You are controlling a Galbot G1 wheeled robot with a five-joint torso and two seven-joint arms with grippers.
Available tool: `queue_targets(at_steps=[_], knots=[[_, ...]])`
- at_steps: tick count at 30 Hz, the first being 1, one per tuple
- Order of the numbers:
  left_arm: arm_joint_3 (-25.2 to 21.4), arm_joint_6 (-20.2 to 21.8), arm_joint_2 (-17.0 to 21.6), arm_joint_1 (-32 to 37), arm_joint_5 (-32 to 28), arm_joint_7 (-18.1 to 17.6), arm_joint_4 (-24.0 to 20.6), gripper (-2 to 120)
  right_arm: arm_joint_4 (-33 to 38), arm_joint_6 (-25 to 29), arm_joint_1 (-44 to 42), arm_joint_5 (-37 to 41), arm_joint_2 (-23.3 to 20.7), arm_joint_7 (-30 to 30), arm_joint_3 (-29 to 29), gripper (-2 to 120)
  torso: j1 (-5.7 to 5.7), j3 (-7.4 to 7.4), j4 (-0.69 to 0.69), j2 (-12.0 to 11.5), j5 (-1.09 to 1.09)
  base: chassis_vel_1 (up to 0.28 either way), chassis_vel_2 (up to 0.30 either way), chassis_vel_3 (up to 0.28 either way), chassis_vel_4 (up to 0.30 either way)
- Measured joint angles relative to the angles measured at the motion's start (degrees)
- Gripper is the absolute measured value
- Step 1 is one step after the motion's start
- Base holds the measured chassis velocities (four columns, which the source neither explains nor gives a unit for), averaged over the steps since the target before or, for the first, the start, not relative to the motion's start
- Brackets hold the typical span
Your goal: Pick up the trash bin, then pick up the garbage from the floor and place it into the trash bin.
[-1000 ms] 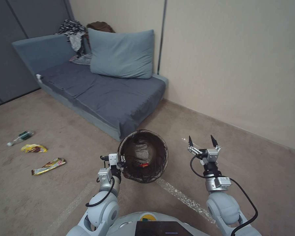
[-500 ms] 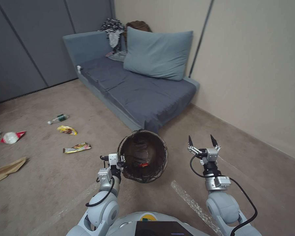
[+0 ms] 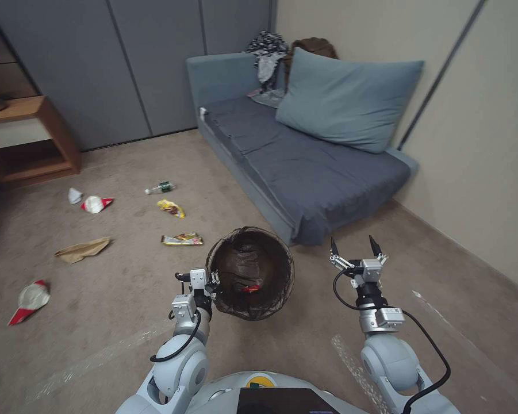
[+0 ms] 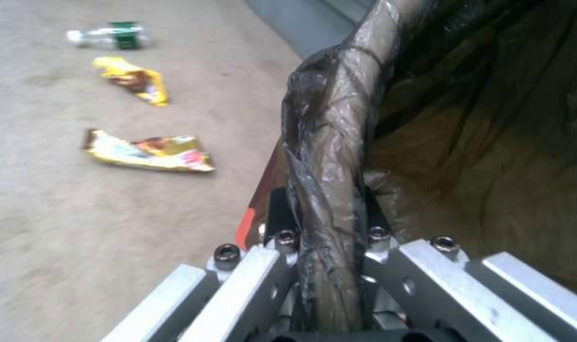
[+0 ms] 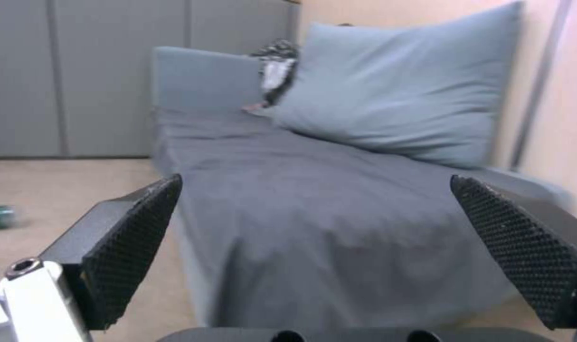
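My left gripper (image 3: 208, 280) grips the bin (image 3: 250, 273) rim; my right gripper (image 3: 355, 248) is spread, empty. Nearest wrapper (image 3: 181, 239) lies at 10 o'clock, left-arm side.

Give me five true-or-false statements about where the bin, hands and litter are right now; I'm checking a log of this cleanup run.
1. The left hand grips the trash bin by its rim. True.
2. The right hand holds a wrapper. False: it is open and holds nothing.
3. The green-labelled bottle lies on the sofa. False: it lies on the floor.
4. The brown paper bag lies on the floor. True.
5. The bin is unlined. False: a dark bag lines it.
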Motion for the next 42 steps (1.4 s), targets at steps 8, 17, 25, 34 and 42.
queue_targets(at_steps=[8, 17, 25, 34, 42], knots=[[-0.1, -0.1, 0.0, 0.2, 0.2, 0.0, 0.0, 2, 0.0, 0.0, 0.1, 0.0, 0.0, 0.1, -0.2, 100, 0.00, 0.00, -0.01, 0.0, 0.00, 0.130, 0.117, 0.127, 0.135], [-0.1, -0.1, 0.0, 0.3, 0.4, 0.0, -0.1, 2, 0.0, 0.0, 0.0, -0.1, 0.0, 0.3, -0.2, 100, 0.00, 0.00, 0.00, 0.0, 0.00, 0.122, 0.122, 0.126, 0.121], [-0.2, -0.2, -0.1, 0.2, 0.4, 0.1, -0.1, 2, -0.2, 0.0, 0.3, -0.1, 0.1, 0.5, -0.3, 100, 0.00, 0.00, -0.01, 0.0, 0.00, 0.138, 0.126, 0.122, 0.125], [-0.3, -0.5, -0.1, 0.1, 1.0, 0.1, 0.3, 2, -0.4, -0.6, 0.6, -0.1, 0.3, 1.2, -0.3, 100, 0.00, 0.00, -0.01, 0.0, 0.00, 0.075, 0.095, 0.072, 0.083], [-0.2, -0.5, -0.1, 0.0, 1.0, 0.0, 0.3, 2, -0.4, -1.5, 0.9, -0.1, 0.7, 2.1, -0.5, 100, 0.00, 0.00, -0.01, 0.0, 0.00, 0.000, 0.000, 0.000, 0.000]])
